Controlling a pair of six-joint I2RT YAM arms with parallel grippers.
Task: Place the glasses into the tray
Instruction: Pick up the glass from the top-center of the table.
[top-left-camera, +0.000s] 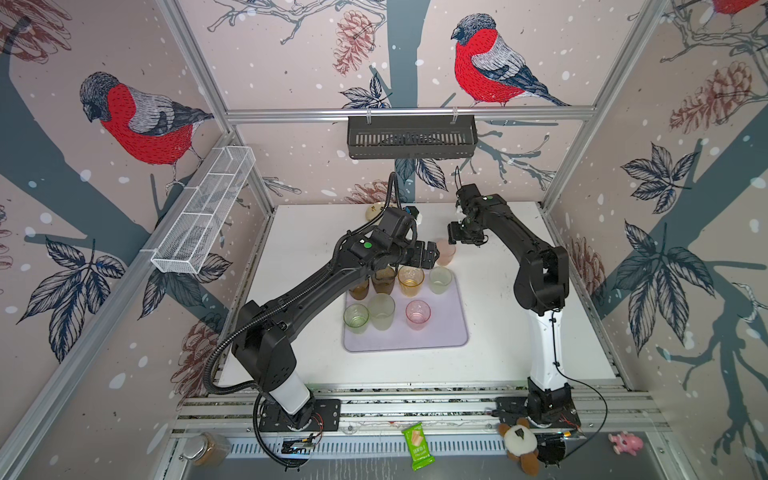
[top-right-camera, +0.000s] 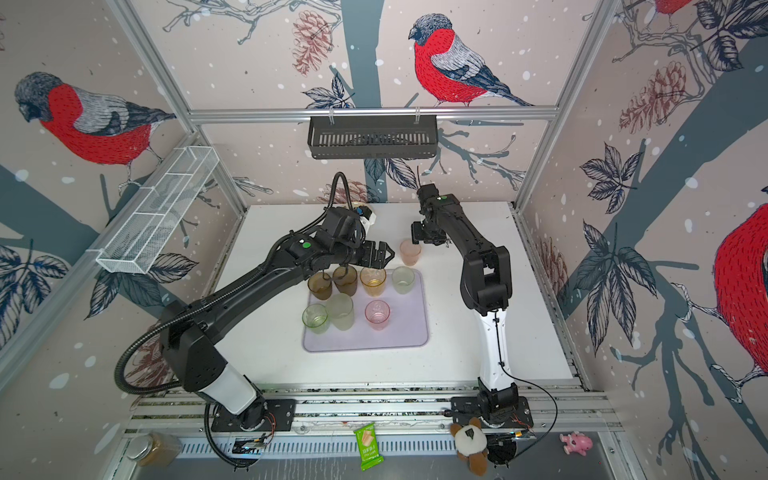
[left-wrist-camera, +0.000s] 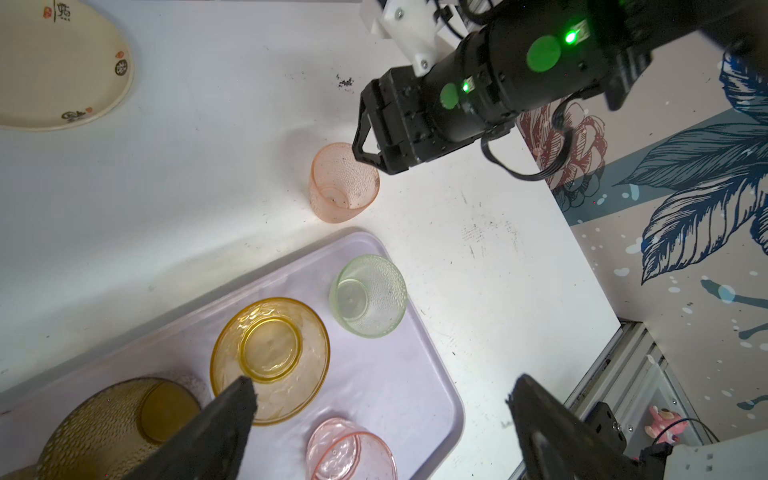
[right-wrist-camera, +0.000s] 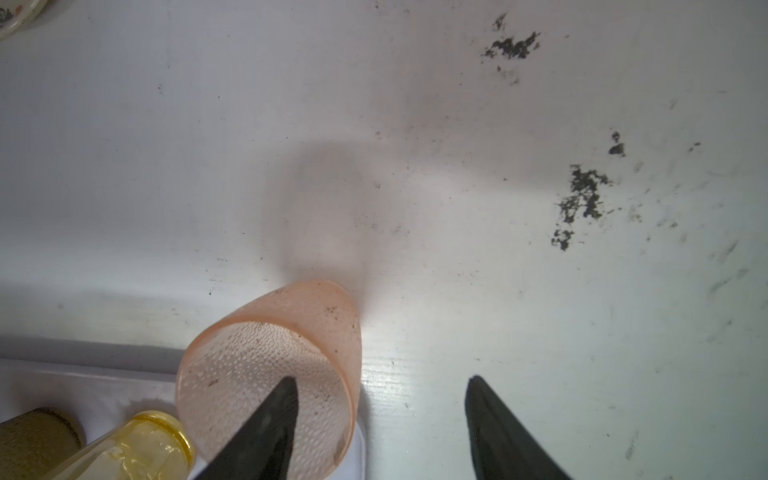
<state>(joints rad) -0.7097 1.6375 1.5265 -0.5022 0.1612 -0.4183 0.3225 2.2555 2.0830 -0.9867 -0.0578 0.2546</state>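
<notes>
The white tabletop (top-left-camera: 494, 361) is scuffed and carries dark specks (right-wrist-camera: 582, 199) toward its rear. Walls enclose the tabletop at the rear and on both sides. All are covered in pale pink wallpaper (top-left-camera: 291, 62) printed with red-breasted bullfinches, pine cones, leaves and grey-blue branches. Above the tabletop's rear edge, an aluminium frame rail (top-left-camera: 291, 116) carries a black slotted basket (top-left-camera: 411, 143). A white wire-mesh basket (top-left-camera: 203, 208) hangs left of the tabletop. Aluminium extrusions (top-left-camera: 415, 409) run along its front edge. Lighting is even and diffuse.

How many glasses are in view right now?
8. Seven in the tray: far row brown, brown, amber, pale green; near row green, frosted green, pink. The peach one stands on the table, outside it.
</notes>
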